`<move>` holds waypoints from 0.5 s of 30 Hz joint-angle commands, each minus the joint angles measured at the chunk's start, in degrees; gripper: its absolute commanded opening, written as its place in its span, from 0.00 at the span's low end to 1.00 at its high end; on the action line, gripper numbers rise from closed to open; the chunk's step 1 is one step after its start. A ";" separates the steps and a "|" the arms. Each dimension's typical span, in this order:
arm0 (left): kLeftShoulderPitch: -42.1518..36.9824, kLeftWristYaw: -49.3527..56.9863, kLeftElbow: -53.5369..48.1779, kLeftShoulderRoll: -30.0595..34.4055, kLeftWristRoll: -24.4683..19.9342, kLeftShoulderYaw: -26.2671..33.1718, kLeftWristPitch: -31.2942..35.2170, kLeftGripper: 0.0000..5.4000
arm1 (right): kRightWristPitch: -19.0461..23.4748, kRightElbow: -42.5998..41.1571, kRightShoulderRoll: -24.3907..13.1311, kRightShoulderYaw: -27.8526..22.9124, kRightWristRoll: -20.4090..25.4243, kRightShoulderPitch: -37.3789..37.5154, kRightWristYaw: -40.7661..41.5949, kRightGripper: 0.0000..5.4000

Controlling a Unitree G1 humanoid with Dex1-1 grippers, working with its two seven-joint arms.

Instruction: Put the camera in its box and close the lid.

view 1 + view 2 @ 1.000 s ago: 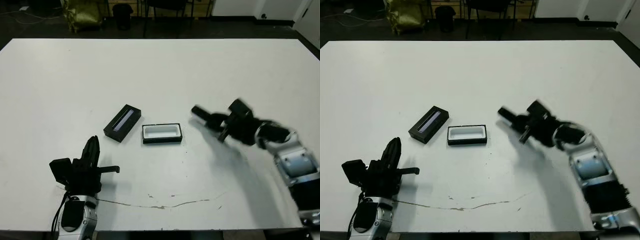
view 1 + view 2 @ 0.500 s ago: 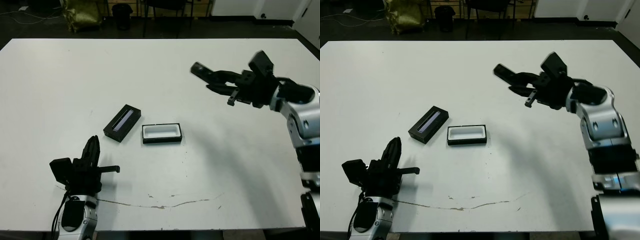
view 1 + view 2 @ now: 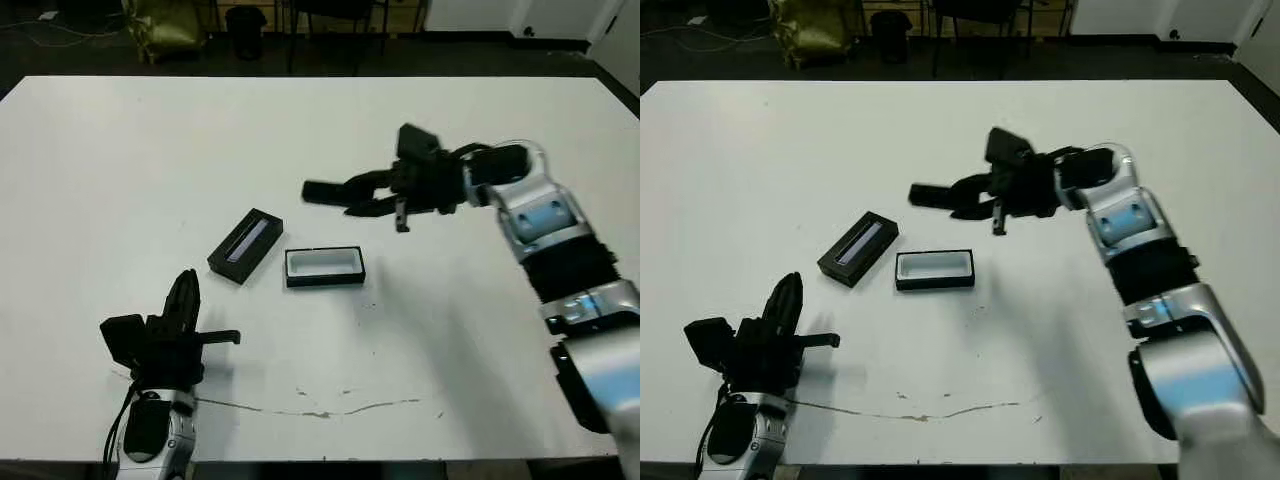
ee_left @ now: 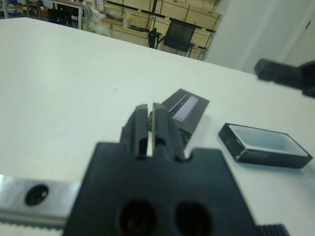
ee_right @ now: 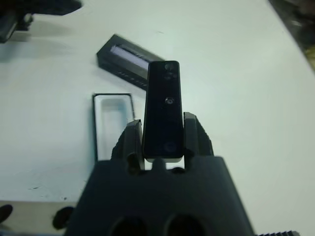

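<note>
The camera (image 5: 161, 108), a slim black bar with small round lenses, is clamped between the fingers of my right gripper (image 3: 365, 195) and sticks out past them (image 3: 322, 190). It hangs in the air just behind the box (image 3: 325, 281), a shallow black tray with a white lining and nothing in it. The lid (image 3: 245, 246), black with a bluish-grey strip, lies at an angle on the table just left of the box. My left gripper (image 3: 186, 290) rests low near the front left edge, shut and holding nothing, pointing toward the lid (image 4: 184, 110).
A thin dark crack line (image 3: 330, 408) runs across the white table near its front edge. Chairs and a yellow bag (image 3: 165, 25) stand beyond the far edge. Bare tabletop (image 3: 450, 320) lies to the right of the box.
My right arm rose from low at the right of the box, then swung left with the camera, which now hangs behind the box. Left arm, box and lid stayed put.
</note>
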 commanded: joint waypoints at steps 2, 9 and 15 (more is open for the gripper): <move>0.87 -0.24 0.84 0.36 -0.45 0.63 0.51 0.00 | 0.59 -0.62 0.69 1.90 -1.53 -0.85 2.83 0.11; 1.17 0.03 0.86 -0.04 -0.16 0.40 0.17 0.00 | 0.22 0.56 1.48 2.63 -1.41 -1.05 7.24 0.11; 1.27 0.29 0.64 -0.46 -0.91 0.55 0.98 0.00 | -0.64 0.36 0.91 3.02 -2.17 -0.86 9.00 0.11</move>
